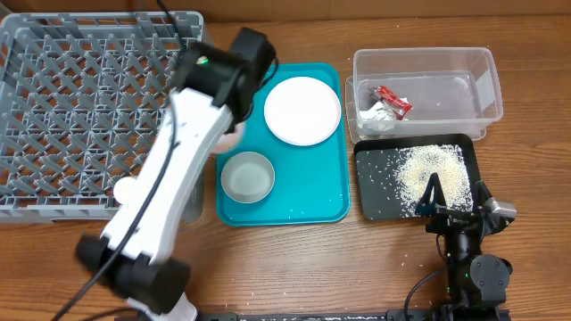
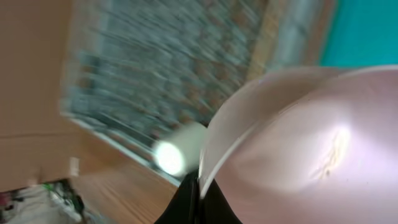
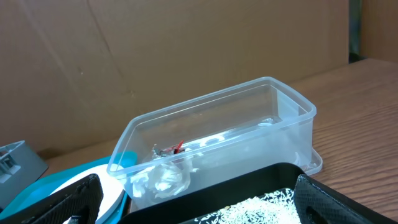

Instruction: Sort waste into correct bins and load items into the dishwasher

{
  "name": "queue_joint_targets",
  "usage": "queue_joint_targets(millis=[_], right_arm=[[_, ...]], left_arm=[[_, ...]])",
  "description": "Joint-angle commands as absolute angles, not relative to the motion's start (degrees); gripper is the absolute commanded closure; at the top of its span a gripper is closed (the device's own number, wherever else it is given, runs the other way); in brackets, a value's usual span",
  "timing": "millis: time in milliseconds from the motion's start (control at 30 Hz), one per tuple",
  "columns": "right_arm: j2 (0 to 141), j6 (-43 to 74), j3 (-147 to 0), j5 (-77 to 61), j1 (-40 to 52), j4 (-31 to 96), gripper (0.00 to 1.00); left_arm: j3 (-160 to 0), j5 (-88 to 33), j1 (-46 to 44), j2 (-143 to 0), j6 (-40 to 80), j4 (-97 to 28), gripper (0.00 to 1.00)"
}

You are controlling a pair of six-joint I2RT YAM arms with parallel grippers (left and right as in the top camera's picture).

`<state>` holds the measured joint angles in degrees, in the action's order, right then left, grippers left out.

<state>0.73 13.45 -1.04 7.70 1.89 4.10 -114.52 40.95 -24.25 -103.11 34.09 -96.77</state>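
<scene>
My left gripper [image 2: 200,196] is shut on the rim of the small pale pink bowl [image 2: 298,143], held tilted between the teal tray and the grey dish rack [image 1: 85,98]; the view is blurred. In the overhead view the arm hides most of the bowl [image 1: 230,139]. The white plate [image 1: 303,109] and grey-blue bowl [image 1: 247,176] sit on the teal tray [image 1: 312,192]. The red wrapper [image 1: 393,100] and paper scrap [image 1: 376,117] lie in the clear tub [image 1: 424,62]. Rice [image 1: 434,172] lies in the black tray [image 1: 375,201]. My right gripper [image 1: 434,192] is open and empty over that tray's near edge. The chopsticks are out of view.
A white cup [image 2: 171,155] shows by the rack's edge in the left wrist view. A cardboard wall [image 3: 186,56] stands behind the tub.
</scene>
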Motion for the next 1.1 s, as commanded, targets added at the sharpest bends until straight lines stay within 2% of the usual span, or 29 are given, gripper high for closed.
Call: queue_joint_targets(millis=[0, 400, 533, 833, 1067], right_arm=[[0.16, 13.5, -0.45, 7.64, 1.63, 3.84, 0.0], [0.16, 13.5, -0.45, 7.64, 1.63, 3.84, 0.0], [0.16, 13.5, -0.45, 7.64, 1.63, 3.84, 0.0], [0.16, 13.5, -0.45, 7.64, 1.63, 3.84, 0.0], [0.16, 13.5, -0.45, 7.64, 1.63, 3.84, 0.0]], left_arm=[[-115.22, 63.33, -22.31, -102.0, 37.74, -96.82, 0.96], [-105.73, 75.09, -10.76, -111.11, 38.81, -89.08, 0.96], [-105.73, 75.42, -10.5, -115.52, 38.48, -84.53, 0.96], [-105.73, 75.11, -10.52, -124.31, 38.52, -84.12, 0.96], [-105.73, 69.65, -11.57, -125.38, 38.3, -84.18, 0.96]])
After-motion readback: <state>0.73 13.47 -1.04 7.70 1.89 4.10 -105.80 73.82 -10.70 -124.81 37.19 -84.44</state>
